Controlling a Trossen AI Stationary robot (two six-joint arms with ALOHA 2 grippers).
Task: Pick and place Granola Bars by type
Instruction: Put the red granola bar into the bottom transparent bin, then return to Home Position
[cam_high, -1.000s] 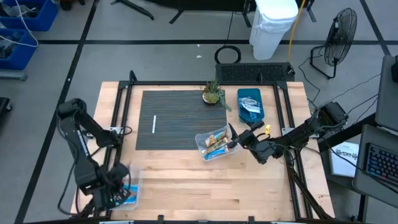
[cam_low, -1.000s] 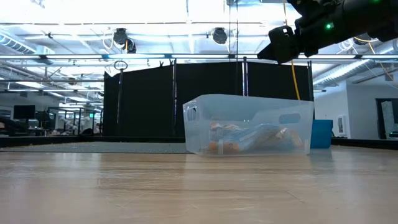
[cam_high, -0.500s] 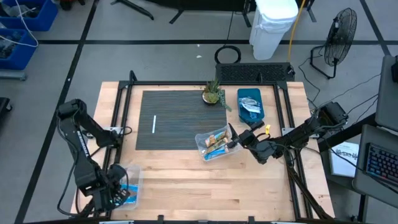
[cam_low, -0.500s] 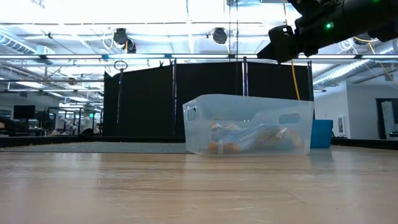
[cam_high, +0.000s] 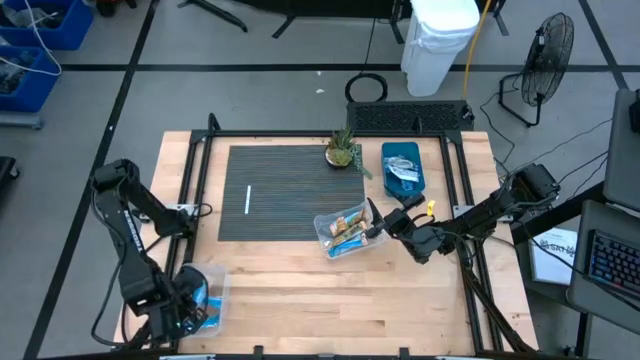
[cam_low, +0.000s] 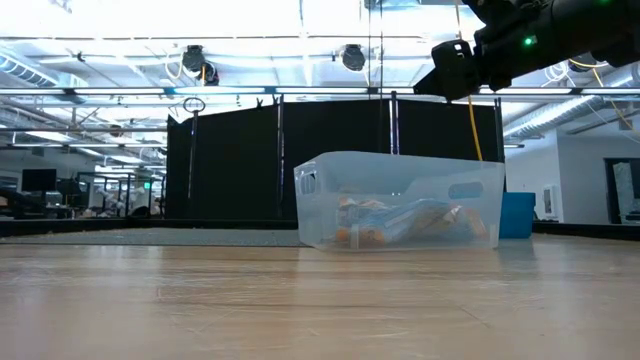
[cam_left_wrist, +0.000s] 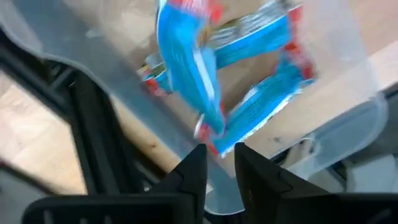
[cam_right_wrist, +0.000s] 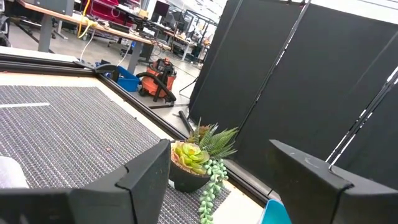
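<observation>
In front-left clear bin (cam_high: 213, 292), blue bars (cam_left_wrist: 186, 68) crisscrossed, L fingers (cam_left_wrist: 217, 163) barely apart, R fingers (cam_right_wrist: 149, 171) spread.

Left gripper (cam_left_wrist: 216, 155) shifted slightly over clear bin (cam_high: 212, 285); fingers parted; blue bars (cam_left_wrist: 186, 74) below.

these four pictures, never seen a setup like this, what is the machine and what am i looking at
It is a robot with two dark arms at a wooden table, filmed at one moment by four cameras: one overhead, one at table height, one on each wrist.

The left gripper is over a clear plastic bin at the table's front left corner; its wrist camera shows blue foil-wrapped bars lying inside, beyond its fingertips.

The right gripper hangs open and empty beside a second clear bin of mixed wrapped bars.

Also on the table are a dark ribbed mat, a small potted plant, a white strip and a blue tray.
</observation>
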